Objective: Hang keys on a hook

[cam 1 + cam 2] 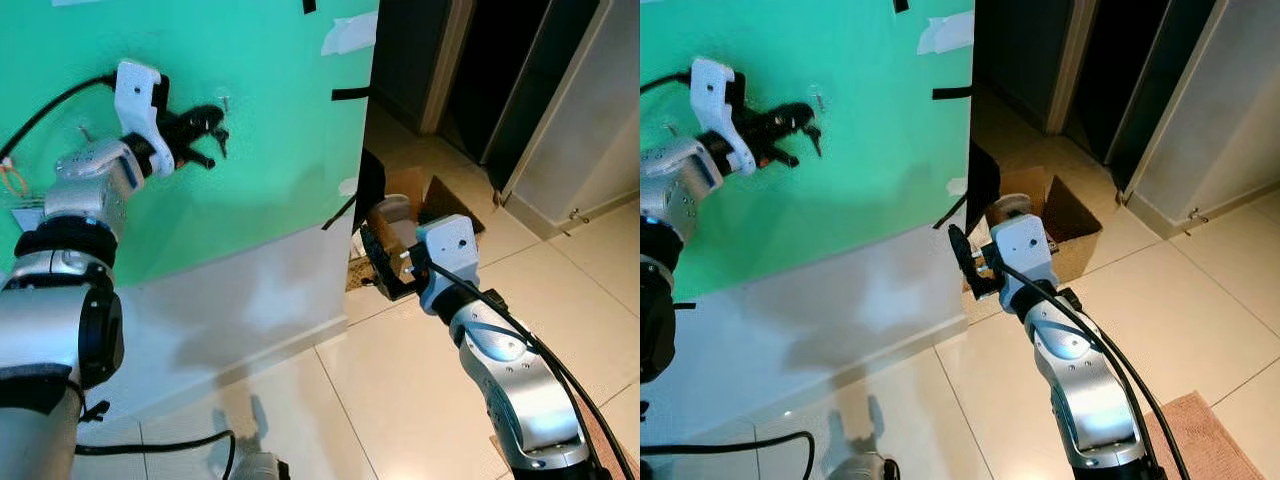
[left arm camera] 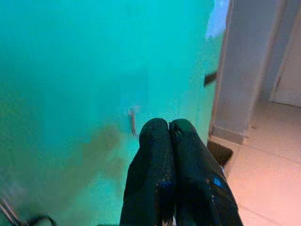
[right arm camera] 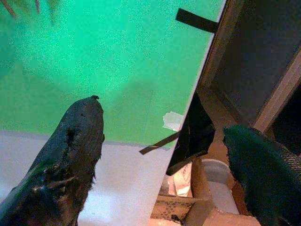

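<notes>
We hold our left pincer against the green wall panel, fingers pressed together on the small dark bunch of keys, just below what seems a thin metal hook. Next we must lift the ring over it. Our right pincer hangs spread, idle.

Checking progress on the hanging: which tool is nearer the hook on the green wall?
Left. The left tool is raised just below the hook; the right tool is low, past the wall's edge.
</notes>
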`<state>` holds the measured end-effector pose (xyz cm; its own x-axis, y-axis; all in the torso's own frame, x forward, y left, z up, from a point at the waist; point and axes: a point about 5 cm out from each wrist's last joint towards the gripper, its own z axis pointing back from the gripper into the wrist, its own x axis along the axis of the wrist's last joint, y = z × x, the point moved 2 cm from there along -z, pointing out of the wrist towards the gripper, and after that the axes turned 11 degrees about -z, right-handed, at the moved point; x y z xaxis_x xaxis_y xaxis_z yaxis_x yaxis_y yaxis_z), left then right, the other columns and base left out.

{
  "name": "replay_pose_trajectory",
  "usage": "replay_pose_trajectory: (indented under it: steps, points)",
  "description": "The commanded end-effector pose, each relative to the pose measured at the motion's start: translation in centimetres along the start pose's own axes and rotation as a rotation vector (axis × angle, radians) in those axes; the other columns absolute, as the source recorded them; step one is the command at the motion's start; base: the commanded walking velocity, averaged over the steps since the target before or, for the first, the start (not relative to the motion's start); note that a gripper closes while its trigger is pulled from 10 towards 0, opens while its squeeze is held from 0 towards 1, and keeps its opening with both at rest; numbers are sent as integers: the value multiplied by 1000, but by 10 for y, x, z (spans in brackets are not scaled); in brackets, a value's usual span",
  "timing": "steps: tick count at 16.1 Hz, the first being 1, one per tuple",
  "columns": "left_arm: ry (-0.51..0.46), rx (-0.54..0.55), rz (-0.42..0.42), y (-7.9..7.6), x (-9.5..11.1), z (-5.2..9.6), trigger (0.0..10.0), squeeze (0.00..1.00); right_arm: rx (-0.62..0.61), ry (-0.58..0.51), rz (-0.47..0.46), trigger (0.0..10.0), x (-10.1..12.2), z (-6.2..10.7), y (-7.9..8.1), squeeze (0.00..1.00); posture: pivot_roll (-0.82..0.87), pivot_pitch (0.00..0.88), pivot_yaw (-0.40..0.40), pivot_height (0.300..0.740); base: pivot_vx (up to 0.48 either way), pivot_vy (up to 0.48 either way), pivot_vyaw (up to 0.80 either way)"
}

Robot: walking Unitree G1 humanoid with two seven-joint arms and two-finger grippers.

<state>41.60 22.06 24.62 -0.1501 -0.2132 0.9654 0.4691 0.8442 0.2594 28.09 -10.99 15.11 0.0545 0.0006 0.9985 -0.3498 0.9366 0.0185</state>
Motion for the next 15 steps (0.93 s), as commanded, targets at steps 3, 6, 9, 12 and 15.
replay_pose_trajectory:
  steps: [3,6,9,12,15]
  points:
    - [-21,-19,-7,-4,9,-7,10000,0,-13,7,4,10000,1,0,-2,0,-23,0,58,740,0,0,0]
    - [-19,-9,-10,-6,9,-10,10000,0,-20,7,2,10000,1,1,-3,0,-31,0,64,740,0,0,0]
    - [-25,52,-40,-2,8,-8,10000,0,-49,7,-28,10000,-2,5,-5,0,-48,0,69,740,0,0,0]
    - [-112,-55,-57,-25,0,-4,10000,0,-104,21,-83,10000,-10,10,-12,0,-64,0,53,740,0,0,0]
    - [-147,-55,-54,-45,-9,9,10000,0,-152,42,-99,10000,-18,16,-17,0,-73,0,50,740,0,0,0]
